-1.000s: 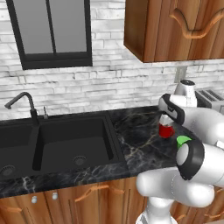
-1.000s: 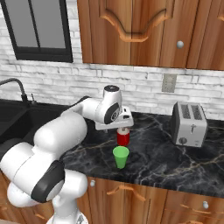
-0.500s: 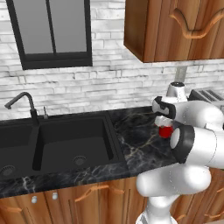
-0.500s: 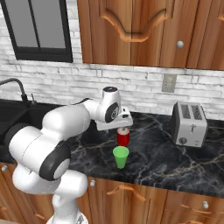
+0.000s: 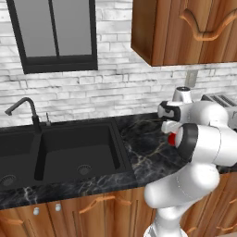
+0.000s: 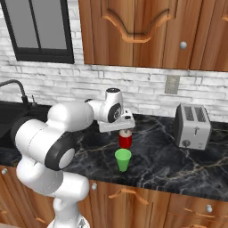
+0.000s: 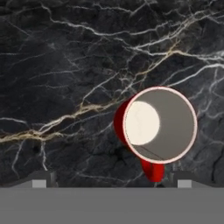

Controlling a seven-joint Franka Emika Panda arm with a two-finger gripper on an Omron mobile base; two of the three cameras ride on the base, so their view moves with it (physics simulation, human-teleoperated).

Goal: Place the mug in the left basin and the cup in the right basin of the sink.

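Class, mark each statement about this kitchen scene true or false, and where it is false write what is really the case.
1. The red mug stands upright on the marble counter. True.
2. The green cup lies inside a sink basin. False: it stands on the counter, in front of the mug.
3. The end effector hangs directly above the mug with its jaws open. True.
4. The mug is full of liquid. False: the hand view shows its pale bottom, so it looks empty.
5. A toaster stands on the counter. True.
6. The sink already holds the mug. False: both visible basins are bare apart from their drains.
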